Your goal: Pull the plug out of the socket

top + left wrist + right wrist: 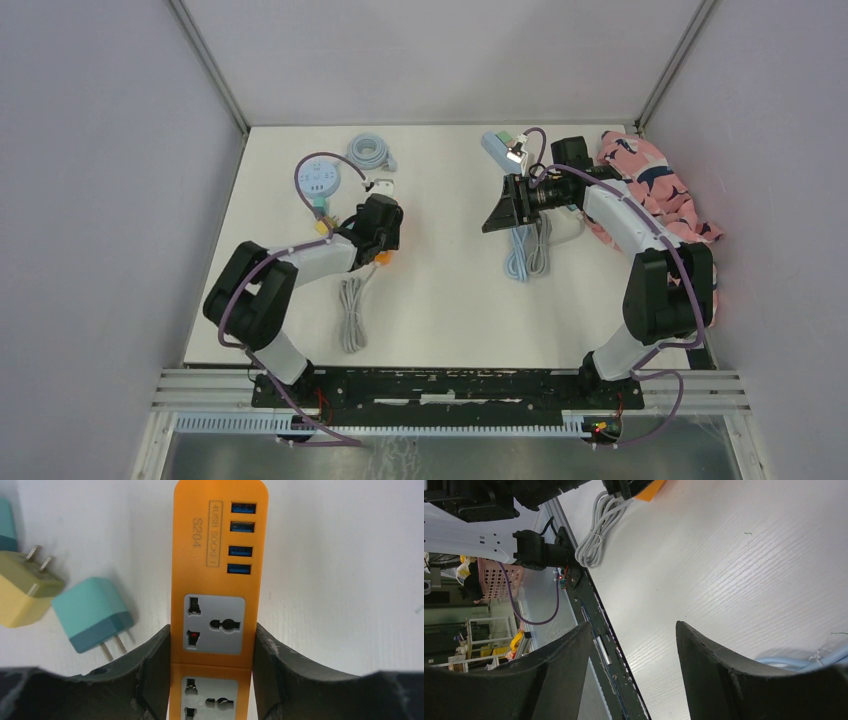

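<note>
An orange socket strip (220, 540) with USB ports lies on the white table. My left gripper (212, 627) is shut on it, one finger pressed on each long side. The two sockets I see in it are empty. Just to its left lie a loose teal plug (92, 614) and a loose yellow plug (22, 595), prongs bare. From above, the left gripper (380, 235) covers most of the strip (383, 258). My right gripper (497, 215) hangs open above the table's middle right, pointing left, with nothing between its fingers (704, 655).
A round white socket (320, 182) and a coiled blue cable (370, 152) lie at the back left. A light blue strip (495, 147) with a green plug (517, 152), a blue-grey cable bundle (528, 250) and pink cloth (650, 185) are on the right. A grey cable bundle (352, 310) lies near the front.
</note>
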Motion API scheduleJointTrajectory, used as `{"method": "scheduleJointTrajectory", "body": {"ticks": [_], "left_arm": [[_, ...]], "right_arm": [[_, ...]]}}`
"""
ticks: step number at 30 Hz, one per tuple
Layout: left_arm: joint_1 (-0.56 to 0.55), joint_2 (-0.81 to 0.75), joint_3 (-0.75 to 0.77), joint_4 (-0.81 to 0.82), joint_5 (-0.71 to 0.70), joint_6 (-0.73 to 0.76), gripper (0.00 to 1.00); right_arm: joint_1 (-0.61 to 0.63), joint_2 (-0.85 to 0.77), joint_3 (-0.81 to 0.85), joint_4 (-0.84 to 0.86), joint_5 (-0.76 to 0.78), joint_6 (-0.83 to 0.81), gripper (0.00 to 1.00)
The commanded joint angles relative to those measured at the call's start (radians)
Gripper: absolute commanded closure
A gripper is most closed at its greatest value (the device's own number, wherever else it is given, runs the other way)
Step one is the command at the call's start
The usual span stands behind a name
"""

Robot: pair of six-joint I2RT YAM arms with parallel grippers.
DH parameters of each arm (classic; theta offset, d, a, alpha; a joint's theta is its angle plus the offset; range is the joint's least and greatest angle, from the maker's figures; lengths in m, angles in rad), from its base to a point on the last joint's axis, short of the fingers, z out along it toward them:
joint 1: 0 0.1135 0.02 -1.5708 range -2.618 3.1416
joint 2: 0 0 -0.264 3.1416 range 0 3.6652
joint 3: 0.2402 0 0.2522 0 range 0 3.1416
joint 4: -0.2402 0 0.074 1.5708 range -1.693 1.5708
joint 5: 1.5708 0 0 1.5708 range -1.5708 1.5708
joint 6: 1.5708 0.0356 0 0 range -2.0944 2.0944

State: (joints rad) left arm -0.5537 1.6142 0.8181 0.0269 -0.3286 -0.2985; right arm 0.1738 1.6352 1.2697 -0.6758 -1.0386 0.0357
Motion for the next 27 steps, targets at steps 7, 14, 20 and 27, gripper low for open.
{"method": "scheduleJointTrajectory", "body": {"ticks": [7,14,20,27], "left_arm": [[0.085,0.134,0.225,-0.039,-0.187,-0.102,0.97],[0.138,0.183,0.295,-0.050,-0.153,-0.092,0.97],[0.179,0.218,0.351,-0.053,-0.110,-0.107,0.97],[0.229,0.282,0.449,-0.107,-0.121,-0.165,0.97]], "right_arm": [[-0.007,-0.035,0.032,0.005,-0.031,-0.017,0.32],[-0.009,-0.035,0.034,0.005,-0.033,-0.016,0.32],[-0.010,-0.035,0.033,0.005,-0.034,-0.016,0.32],[-0.013,-0.039,0.032,0.002,-0.036,-0.016,0.32]]}}
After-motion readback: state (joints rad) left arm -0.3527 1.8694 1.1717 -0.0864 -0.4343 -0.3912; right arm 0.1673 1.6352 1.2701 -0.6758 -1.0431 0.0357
